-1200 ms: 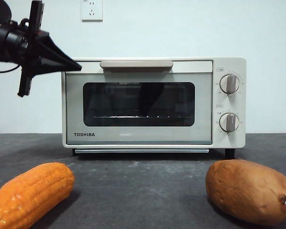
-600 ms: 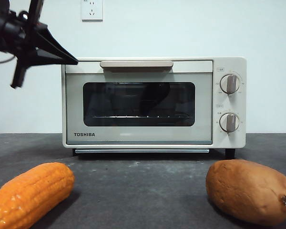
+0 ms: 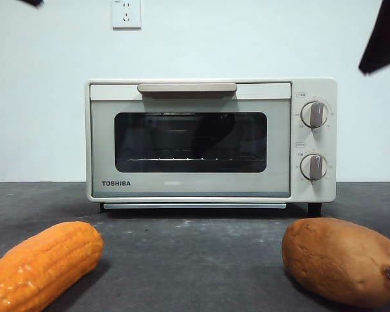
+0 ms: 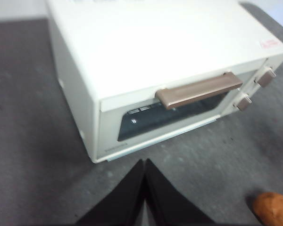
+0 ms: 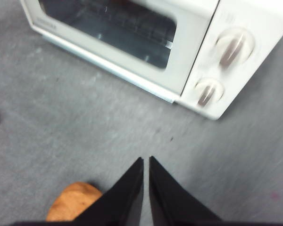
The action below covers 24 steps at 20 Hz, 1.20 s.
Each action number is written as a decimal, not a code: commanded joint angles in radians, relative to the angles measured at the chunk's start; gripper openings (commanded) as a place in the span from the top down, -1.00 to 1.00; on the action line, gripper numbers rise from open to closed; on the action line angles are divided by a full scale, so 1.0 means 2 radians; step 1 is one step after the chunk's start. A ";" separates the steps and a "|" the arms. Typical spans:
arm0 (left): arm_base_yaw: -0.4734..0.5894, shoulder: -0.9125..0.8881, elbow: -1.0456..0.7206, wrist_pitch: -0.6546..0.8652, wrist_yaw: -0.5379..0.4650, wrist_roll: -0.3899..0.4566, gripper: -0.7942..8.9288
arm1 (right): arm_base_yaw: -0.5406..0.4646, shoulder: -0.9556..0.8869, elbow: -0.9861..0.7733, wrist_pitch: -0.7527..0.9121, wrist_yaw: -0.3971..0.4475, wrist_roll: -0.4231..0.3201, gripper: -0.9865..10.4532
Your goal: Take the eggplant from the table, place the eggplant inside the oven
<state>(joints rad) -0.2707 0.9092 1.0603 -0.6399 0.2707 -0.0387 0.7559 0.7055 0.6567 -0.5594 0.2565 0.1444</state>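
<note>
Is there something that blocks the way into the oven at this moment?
Yes: the oven has its glass door shut, closing off the wire rack. A dark shape behind the glass may be the eggplant; none shows on the table.

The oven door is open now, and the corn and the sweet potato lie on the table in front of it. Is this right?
Not quite: the oven door is shut, its handle up against the top edge, as the front view shows. The corn and the sweet potato do lie on the table in front of it.
</note>
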 commanded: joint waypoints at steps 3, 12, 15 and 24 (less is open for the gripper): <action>-0.022 -0.080 -0.085 0.035 -0.042 -0.016 0.82 | -0.093 0.002 -0.023 0.054 -0.064 -0.003 0.82; -0.026 -0.205 -0.277 0.126 -0.085 -0.094 0.82 | -0.171 -0.024 -0.127 0.228 -0.086 -0.001 0.82; -0.026 -0.203 -0.276 0.124 -0.085 -0.095 0.82 | -0.171 -0.024 -0.133 0.218 -0.085 -0.001 0.82; -0.027 -0.220 -0.277 0.132 -0.089 -0.094 0.82 | -0.171 -0.024 -0.133 0.243 -0.085 -0.001 0.82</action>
<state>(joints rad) -0.3199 0.4702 0.4980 -0.3866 0.0998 -0.2241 0.4110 0.6548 0.3859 -0.0849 0.0822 0.1448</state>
